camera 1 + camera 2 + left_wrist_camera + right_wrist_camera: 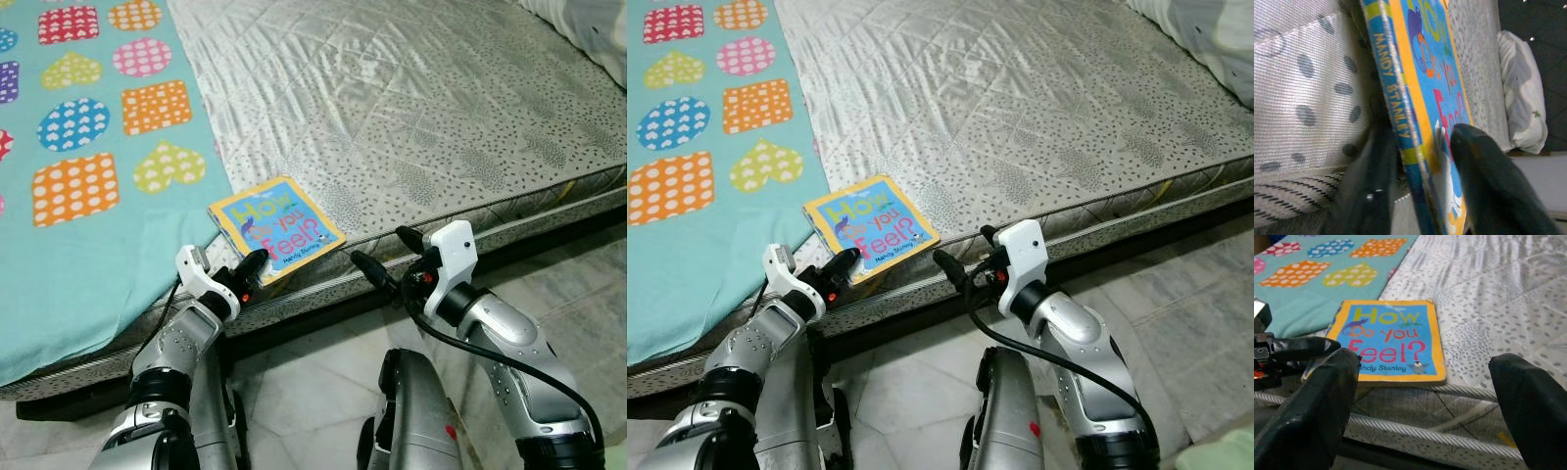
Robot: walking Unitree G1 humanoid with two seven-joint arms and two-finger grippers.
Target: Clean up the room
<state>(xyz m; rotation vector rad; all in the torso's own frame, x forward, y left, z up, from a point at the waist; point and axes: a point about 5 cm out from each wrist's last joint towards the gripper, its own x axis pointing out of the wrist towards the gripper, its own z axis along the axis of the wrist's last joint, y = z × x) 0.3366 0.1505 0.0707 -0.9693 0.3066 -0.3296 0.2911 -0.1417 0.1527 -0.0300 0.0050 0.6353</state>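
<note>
Quilted grey mattress (411,108) fills most of my view, with a teal blanket (88,225) printed with dotted hearts and squares spread over its 9 o'clock side, and pale floor tiles (294,392) below. Right at the mattress's near edge, just beside the blanket's border, lies the board book (275,226), cover up, its near corner overhanging the rim.

I have the left gripper (252,271) at the book's 7 o'clock corner. In the left wrist view the spine sits between the two black fingers (1488,176), one above the cover and one beneath it; they straddle the edge, but I can't tell whether they have actually clamped it. The right gripper (384,260) hovers at about 4 o'clock from the book, near but apart, fingers spread wide and holding nothing.

I judge this to be the grasp step of tidying the book away. Next I need to firm the pinch, then lift it off the edge without letting it pivot.

Roughly square, the book has no strong long axis; it sits rotated, title lines running up toward 2 o'clock, spine facing the blanket side.
</note>
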